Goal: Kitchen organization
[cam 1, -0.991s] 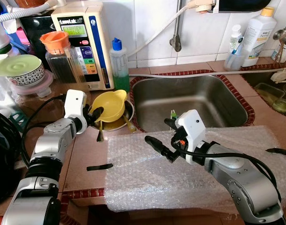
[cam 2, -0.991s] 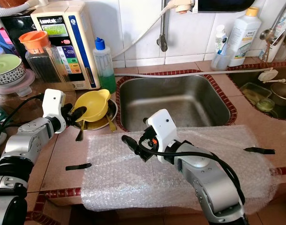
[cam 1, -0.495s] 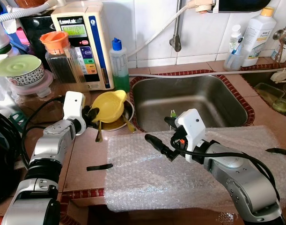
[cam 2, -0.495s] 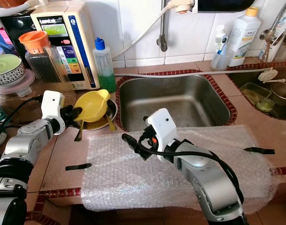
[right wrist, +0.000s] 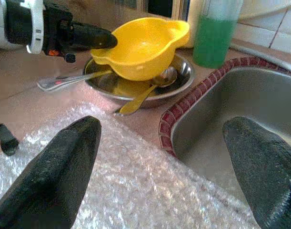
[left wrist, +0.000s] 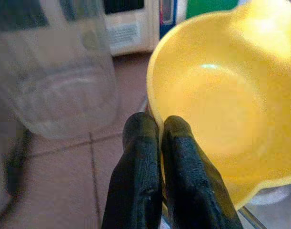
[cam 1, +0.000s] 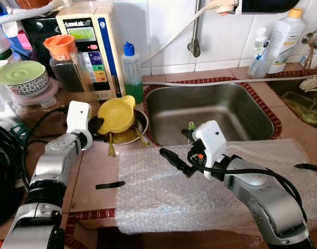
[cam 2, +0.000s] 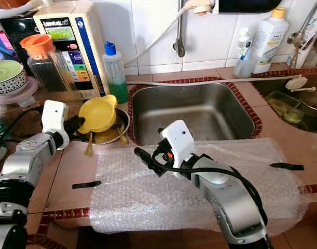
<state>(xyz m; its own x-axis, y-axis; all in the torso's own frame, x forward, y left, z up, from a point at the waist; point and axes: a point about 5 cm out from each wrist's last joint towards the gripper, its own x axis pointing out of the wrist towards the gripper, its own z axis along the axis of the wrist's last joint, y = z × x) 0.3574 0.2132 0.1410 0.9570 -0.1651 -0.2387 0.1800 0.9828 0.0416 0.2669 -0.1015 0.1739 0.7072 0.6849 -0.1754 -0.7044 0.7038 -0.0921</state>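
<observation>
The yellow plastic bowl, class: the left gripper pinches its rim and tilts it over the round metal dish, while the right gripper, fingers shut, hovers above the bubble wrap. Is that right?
One detail is wrong: the right gripper is open, its fingers spread wide apart, as the right wrist view shows. The rest stands: the left gripper pinches the rim of the yellow plastic bowl, tilted over the round metal dish, and the right gripper hovers above the bubble wrap.
</observation>
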